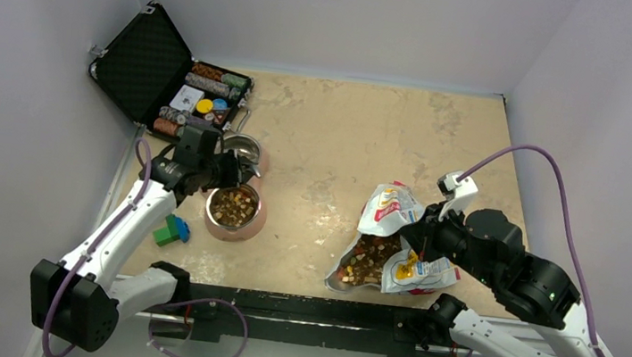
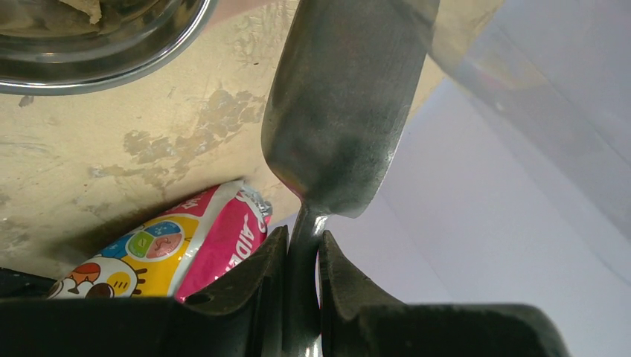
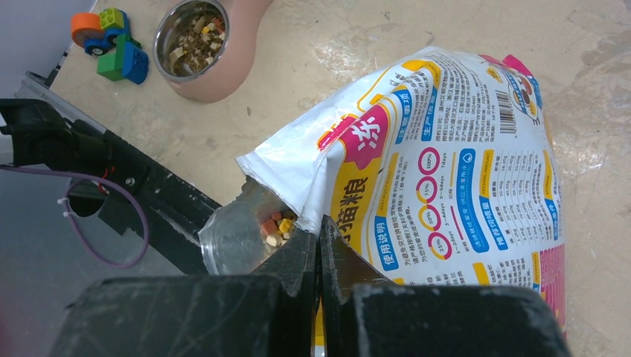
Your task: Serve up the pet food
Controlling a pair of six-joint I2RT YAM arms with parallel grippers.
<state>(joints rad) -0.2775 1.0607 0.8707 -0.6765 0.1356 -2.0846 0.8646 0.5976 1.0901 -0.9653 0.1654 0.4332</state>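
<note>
The pet food shows as brown kibble (image 1: 366, 261) inside the open white bag (image 1: 394, 210), which lies on its side at the right. More kibble (image 1: 234, 207) fills the pink bowl (image 1: 256, 218) at the left. My right gripper (image 3: 318, 223) is shut on the edge of the bag's mouth (image 3: 298, 190), with a few kibble pieces (image 3: 277, 225) just inside. My left gripper (image 2: 301, 238) is shut on the handle of a metal scoop (image 2: 342, 111). The scoop (image 1: 242, 146) hangs just behind the bowl (image 2: 97, 52).
An open black case (image 1: 151, 61) with coloured chips stands at the back left. Green and blue toy blocks (image 1: 172, 229) lie near the bowl's front left. A black rail (image 1: 298, 307) runs along the near table edge. Walls close in on three sides.
</note>
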